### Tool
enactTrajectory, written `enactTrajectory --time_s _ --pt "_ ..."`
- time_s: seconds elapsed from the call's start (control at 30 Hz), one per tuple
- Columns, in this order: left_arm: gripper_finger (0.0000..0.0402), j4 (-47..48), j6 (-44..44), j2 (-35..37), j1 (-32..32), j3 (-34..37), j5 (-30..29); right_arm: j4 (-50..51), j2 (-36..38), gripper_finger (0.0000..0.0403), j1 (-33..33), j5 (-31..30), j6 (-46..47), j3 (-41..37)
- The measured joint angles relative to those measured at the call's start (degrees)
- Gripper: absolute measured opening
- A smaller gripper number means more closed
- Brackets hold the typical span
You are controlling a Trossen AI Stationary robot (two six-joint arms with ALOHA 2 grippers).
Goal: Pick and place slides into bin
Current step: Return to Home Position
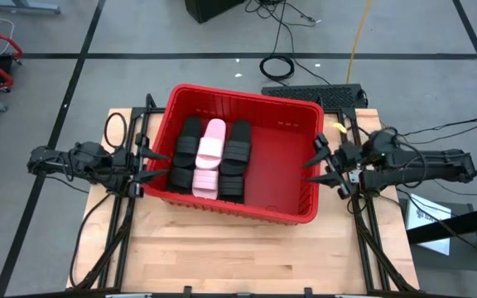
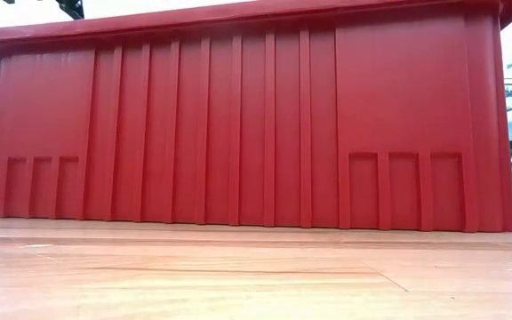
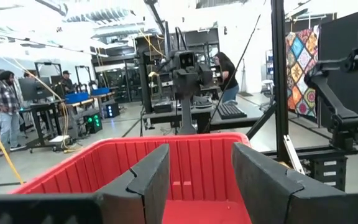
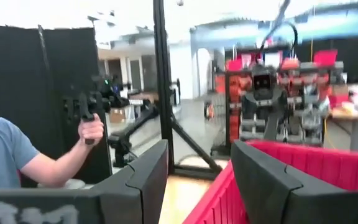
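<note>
The wooden table [image 1: 247, 257] is carrying the red bin [image 1: 238, 93] at its middle, and the slides [image 1: 209, 157], black ones and a pale pink pair, are lying in rows in the bin's left half, with none showing on the tabletop. The left gripper [image 1: 162, 165] is hovering just outside the bin's left wall and the right gripper [image 1: 313, 161] is hovering at its right wall, each with fingers spread apart and holding nothing. The picking is looking finished and the arms seem to be parking; the next move is calling only for settling both arms at rest without nudging the rim
</note>
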State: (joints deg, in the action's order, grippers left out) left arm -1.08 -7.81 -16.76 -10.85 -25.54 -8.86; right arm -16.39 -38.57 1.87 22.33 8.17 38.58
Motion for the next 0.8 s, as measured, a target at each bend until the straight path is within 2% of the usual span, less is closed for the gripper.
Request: enactTrajectory --time_s 0.23,0.33,0.53,0.67,0.8 --pt "0.0179 1.5 0.3 1.1 0.0 0.0 -0.1 -10.5 10.7 0.0169 0.8 -0.1 1.5 -8.8" --pt "0.0179 0.0 0.5 1.2 0.0 0.0 -0.1 -11.5 14.7 0.0169 0.8 -0.3 1.0 -11.1" --pt "0.0179 -2.9 0.7 1.7 0.0 2.1 -1.9 -12.3 20.8 0.0169 0.8 -4.5 0.1 -14.8" --pt "0.0179 -3.8 0.7 3.7 0.0 3.7 -4.5 -12.7 23.9 0.0169 0.8 -4.5 -1.2 -16.8" --pt "0.0179 -6.3 0.6 6.9 0.0 6.1 -4.7 -16.4 27.1 0.0169 0.8 -4.4 -1.4 -19.5"
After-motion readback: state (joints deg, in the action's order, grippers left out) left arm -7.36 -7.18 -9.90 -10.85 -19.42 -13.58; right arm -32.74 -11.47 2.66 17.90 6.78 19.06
